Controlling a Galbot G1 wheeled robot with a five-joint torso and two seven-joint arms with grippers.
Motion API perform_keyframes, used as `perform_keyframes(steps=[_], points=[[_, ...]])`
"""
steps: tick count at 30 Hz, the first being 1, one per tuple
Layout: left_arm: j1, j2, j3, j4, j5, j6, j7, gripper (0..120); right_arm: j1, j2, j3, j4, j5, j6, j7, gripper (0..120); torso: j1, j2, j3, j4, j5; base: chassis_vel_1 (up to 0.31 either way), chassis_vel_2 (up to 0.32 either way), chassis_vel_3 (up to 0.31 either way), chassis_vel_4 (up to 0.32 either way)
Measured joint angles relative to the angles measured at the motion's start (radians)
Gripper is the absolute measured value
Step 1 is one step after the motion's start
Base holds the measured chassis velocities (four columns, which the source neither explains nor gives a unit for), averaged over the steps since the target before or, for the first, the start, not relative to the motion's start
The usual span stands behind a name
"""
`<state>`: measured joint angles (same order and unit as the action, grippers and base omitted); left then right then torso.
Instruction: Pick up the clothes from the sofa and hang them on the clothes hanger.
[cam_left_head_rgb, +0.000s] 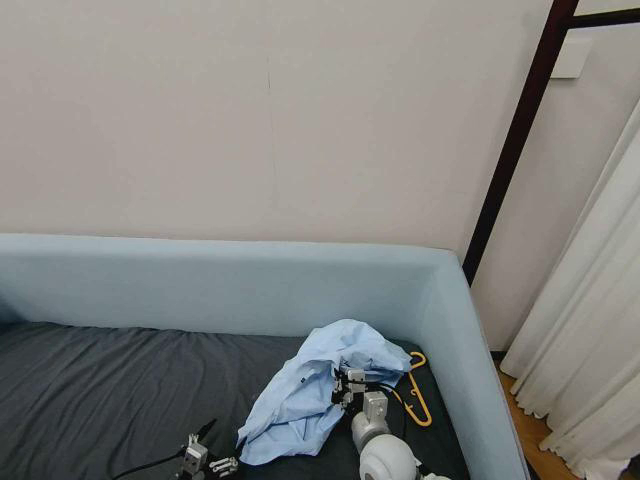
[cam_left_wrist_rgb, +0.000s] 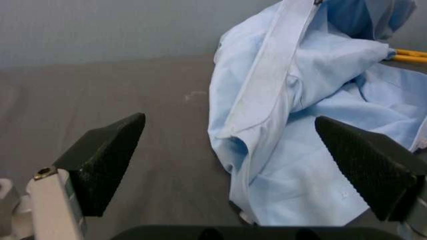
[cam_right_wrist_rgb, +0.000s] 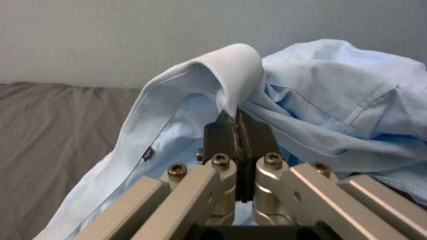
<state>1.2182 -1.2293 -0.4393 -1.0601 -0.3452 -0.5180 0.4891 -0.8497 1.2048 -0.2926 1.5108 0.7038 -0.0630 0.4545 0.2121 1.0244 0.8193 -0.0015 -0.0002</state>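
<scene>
A crumpled light blue shirt (cam_left_head_rgb: 315, 385) lies on the dark grey sofa seat (cam_left_head_rgb: 110, 390) near the right armrest. Under its right edge sticks out an orange clothes hanger (cam_left_head_rgb: 417, 395). My right gripper (cam_left_head_rgb: 350, 383) is shut on the shirt's collar (cam_right_wrist_rgb: 230, 67), lifting a fold of it; the pinch shows in the right wrist view, gripper (cam_right_wrist_rgb: 238, 120). My left gripper (cam_left_head_rgb: 205, 462) sits low over the seat to the left of the shirt (cam_left_wrist_rgb: 300, 115), fingers (cam_left_wrist_rgb: 107, 155) spread wide open with nothing between them.
The sofa's pale blue backrest (cam_left_head_rgb: 220, 285) and right armrest (cam_left_head_rgb: 470, 370) border the seat. A dark rack pole (cam_left_head_rgb: 515, 130) rises behind the armrest against the wall. White curtains (cam_left_head_rgb: 590, 340) hang at the right over a wood floor.
</scene>
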Motion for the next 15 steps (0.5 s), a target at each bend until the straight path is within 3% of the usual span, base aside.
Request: perform_keyframes(steps=[8,15], points=[[0.015,-0.018,0.065,-0.044,-0.062,0.134,-0.149,100,0.006,0.001,-0.009,-0.003,0.0,-0.001,0.0,0,0.0,0.0,0.0,0.0001,0.0002,0.0,0.0,0.0,0.0],[0.015,-0.034,0.083,-0.059,-0.082,0.173,-0.202,90,0.005,-0.001,-0.01,-0.005,-0.001,-0.001,0.001,0,0.0,0.0,0.0,0.0,0.0001,0.0,0.0,0.0,0.0]])
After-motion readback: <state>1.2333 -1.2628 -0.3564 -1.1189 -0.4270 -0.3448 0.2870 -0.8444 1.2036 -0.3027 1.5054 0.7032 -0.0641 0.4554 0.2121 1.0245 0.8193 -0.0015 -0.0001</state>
